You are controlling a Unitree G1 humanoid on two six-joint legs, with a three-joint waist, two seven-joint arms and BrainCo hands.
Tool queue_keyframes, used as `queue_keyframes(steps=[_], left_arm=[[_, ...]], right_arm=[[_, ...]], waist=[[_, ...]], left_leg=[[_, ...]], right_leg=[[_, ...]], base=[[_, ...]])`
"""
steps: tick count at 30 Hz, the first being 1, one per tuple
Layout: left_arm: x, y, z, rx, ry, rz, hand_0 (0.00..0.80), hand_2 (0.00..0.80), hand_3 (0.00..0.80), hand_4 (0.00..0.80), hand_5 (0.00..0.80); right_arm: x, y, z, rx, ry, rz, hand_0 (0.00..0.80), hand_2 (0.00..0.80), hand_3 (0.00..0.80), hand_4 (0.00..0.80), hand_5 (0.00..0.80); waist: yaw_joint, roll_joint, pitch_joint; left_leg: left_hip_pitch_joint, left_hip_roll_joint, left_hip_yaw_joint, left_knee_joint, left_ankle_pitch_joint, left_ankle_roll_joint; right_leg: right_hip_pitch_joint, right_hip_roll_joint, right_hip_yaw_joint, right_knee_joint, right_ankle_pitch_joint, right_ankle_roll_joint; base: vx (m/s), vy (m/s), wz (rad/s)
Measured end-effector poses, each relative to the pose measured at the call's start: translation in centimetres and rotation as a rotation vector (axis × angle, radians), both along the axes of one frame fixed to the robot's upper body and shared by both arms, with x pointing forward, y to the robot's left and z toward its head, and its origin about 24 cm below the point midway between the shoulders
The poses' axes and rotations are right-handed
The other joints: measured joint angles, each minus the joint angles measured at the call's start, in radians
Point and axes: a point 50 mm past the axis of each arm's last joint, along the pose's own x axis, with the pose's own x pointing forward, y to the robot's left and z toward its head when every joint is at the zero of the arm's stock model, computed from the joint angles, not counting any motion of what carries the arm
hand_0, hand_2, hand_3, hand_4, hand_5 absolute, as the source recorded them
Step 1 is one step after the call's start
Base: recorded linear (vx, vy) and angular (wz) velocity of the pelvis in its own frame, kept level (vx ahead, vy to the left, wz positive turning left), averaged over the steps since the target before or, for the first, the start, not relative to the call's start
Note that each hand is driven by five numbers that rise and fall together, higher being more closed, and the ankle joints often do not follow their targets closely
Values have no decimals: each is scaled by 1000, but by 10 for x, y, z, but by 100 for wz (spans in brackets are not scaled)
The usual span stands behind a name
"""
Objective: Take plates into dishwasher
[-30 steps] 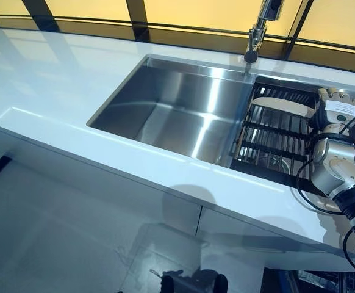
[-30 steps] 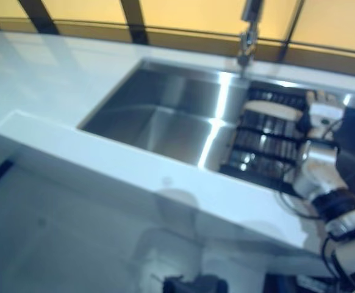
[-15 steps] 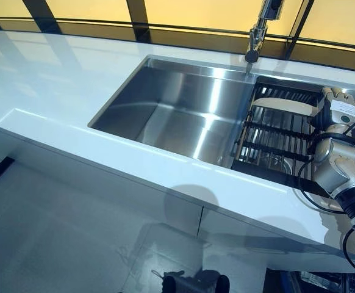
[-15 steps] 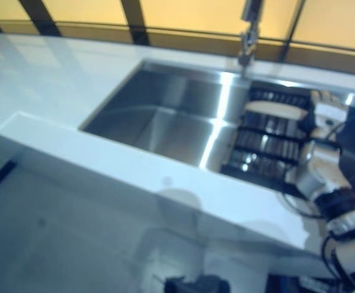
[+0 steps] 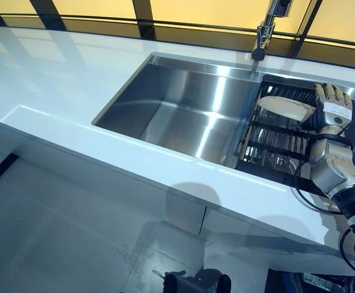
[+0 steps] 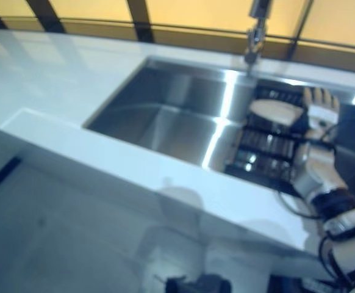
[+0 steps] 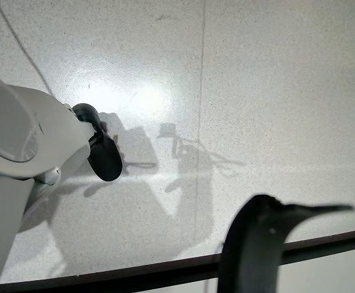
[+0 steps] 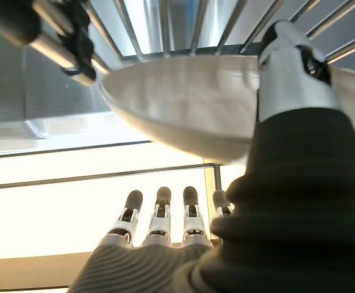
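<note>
A cream plate (image 5: 285,108) lies on the black dish rack (image 5: 269,146) in the right part of the sink. My right hand (image 5: 331,110) is at the plate's right edge with its fingers straight and pointing away from me. In the right wrist view the thumb (image 8: 293,67) rests against the plate (image 8: 183,104), while the fingers (image 8: 159,220) stay straight and apart from it. The left wrist view shows part of my left hand over the floor.
The steel sink basin (image 5: 183,113) opens left of the rack, with the faucet (image 5: 264,33) behind it. A white counter (image 5: 61,73) runs round the sink, its front edge towards me. A glass lies low in the rack (image 5: 279,163).
My right hand has turned so that its fingers point up beside the plate, and the plate now looks tipped up more. The camera has shifted a little.
</note>
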Motion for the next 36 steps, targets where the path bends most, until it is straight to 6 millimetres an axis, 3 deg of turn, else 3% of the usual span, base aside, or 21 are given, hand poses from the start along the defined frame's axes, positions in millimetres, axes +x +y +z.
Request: queue_keyframes(steps=[12,13,14,15,20,25,36], left_arm=[[-4,-1,-2,-7,6,4,0,0,0,0,0],[-3,-1,-2,-8,5,3,0,0,0,0,0],[-3,-1,-1,-8,4,1,0,0,0,0,0],[-3,-2,-1,-8,2,-5,0,0,0,0,0],[0,-4,1,-26,-17,2,0,0,0,0,0],[2,-6,2,-32,-33,1,0,0,0,0,0],[4,-7,3,-34,-42,-4,0,0,0,0,0]], right_arm=[[-1,-9,6,-30,-98,-95,0,0,0,0,0],[-1,-9,6,-30,-107,-96,82,82,82,82,82],[-2,-9,7,-28,-118,-98,298,298,298,298,298],[-2,-9,7,-23,-118,-96,800,800,800,800,800],[-2,-11,7,2,-121,-108,800,800,800,800,800],[-6,-13,35,9,-203,-136,800,800,800,800,800],[-6,-16,38,14,-189,-135,800,800,800,800,800]], waist=[[31,23,-3],[32,24,-3],[33,24,-2],[36,25,-2],[49,35,5],[49,39,8],[49,32,12]], left_leg=[[-50,-4,-24,-1,14,1],[-52,-4,-27,-1,14,0],[-54,-4,-27,-1,15,0],[-56,-4,-28,-1,15,0],[-64,-5,-28,-1,16,0],[-66,-5,-28,-1,16,0],[-66,-5,-27,-2,16,0]], right_leg=[[-39,-4,-25,0,3,2],[-40,-4,-26,0,3,2],[-42,-4,-26,0,3,2],[-43,-5,-26,0,3,2],[-53,-5,-27,0,3,3],[-55,-5,-27,0,3,3],[-55,-5,-27,0,3,3]], base=[[-10,4,5],[2,13,8],[-7,15,4],[0,0,0],[0,0,0],[0,0,0],[0,0,0]])
